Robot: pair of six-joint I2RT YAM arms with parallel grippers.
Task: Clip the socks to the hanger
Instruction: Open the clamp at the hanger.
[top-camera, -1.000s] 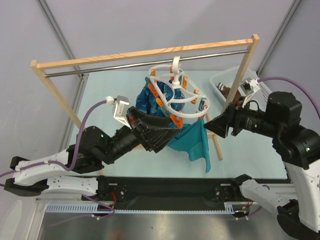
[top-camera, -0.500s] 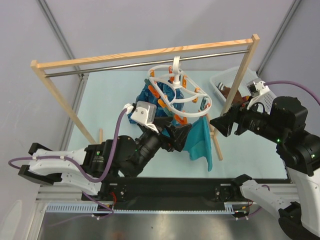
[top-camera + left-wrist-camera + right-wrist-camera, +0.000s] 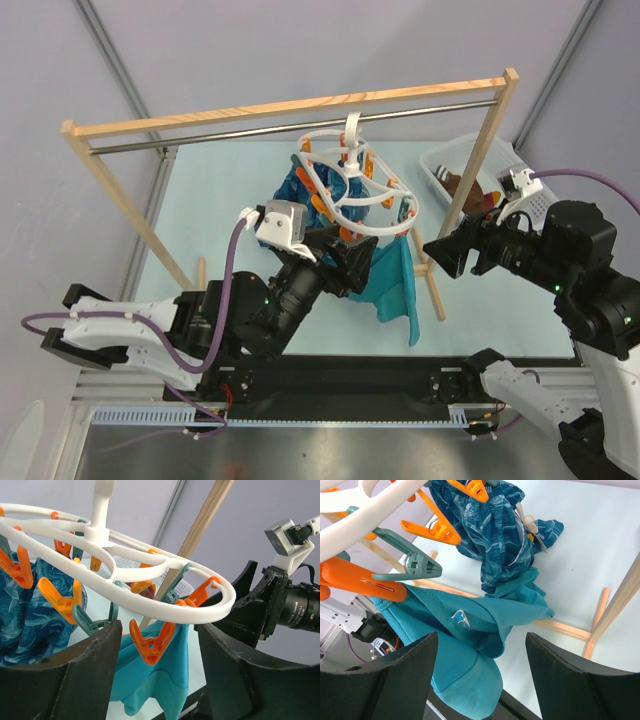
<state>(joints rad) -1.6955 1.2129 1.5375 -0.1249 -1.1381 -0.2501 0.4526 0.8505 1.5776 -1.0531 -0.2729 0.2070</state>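
The white ring hanger (image 3: 352, 190) hangs by its hook from the rack's metal bar, with orange and grey-teal clips around it. My left gripper (image 3: 355, 262) is open and empty just below its near rim. In the left wrist view (image 3: 159, 630) an orange clip (image 3: 150, 642) hangs between the fingers, under the hanger ring (image 3: 165, 587). My right gripper (image 3: 440, 252) is open and empty to the right of the hanger. Its wrist view (image 3: 481, 637) looks at a grey-teal clip (image 3: 410, 566). A dark brown thing (image 3: 462, 185), perhaps a sock, lies in the white bin (image 3: 437, 160). A striped sock shows beside it.
A plain teal garment (image 3: 392, 285) hangs clipped at the hanger's near side and also shows in the right wrist view (image 3: 470, 650). A blue patterned garment (image 3: 292, 195) hangs on the left. The wooden rack frame (image 3: 290, 105) spans the table, and its right post (image 3: 480, 150) stands beside my right gripper.
My left arm has swung in from the left and turned its wrist; its gripper now sits under the hanger's near rim. My right gripper has drawn slightly back to the right.
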